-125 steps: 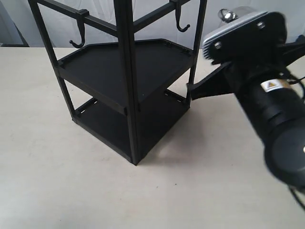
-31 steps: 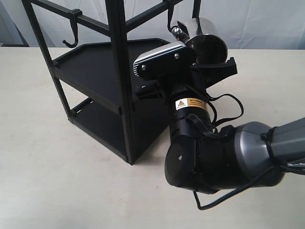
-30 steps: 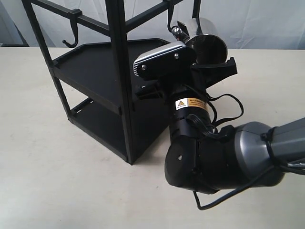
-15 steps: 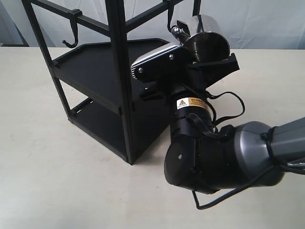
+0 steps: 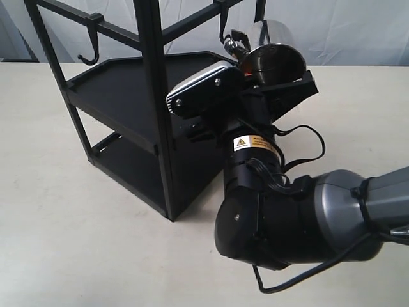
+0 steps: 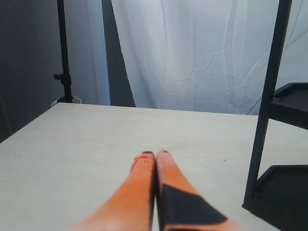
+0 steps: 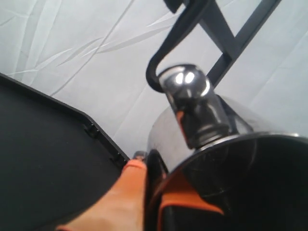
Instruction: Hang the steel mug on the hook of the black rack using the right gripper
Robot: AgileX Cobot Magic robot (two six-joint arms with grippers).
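The steel mug [image 5: 273, 50] is held high beside the black rack [image 5: 148, 96], lying on its side with its open mouth facing the camera. My right gripper [image 7: 153, 161] is shut on the mug's rim [image 7: 192, 168], one finger outside the wall and one inside. The looped steel handle [image 7: 190, 103] sits right at the curved tip of the hook [image 7: 161, 65], which hangs from the rack's top rail; in the exterior view the hook [image 5: 222, 29] is just left of the handle [image 5: 234, 43]. My left gripper [image 6: 154, 155] is shut and empty, high over the table.
A second hook [image 5: 89, 48] hangs on the rack's left rail. The rack's upper tray [image 5: 121, 80] and lower tray [image 5: 131, 166] lie left of my right arm [image 5: 281, 211]. A rack post [image 6: 267, 101] stands near my left gripper. White curtain behind the beige table [image 5: 57, 236].
My right gripper has carried the mug from the far right over to the rack and up to the hook. In the last half second it shifted slightly left, toward the hook.
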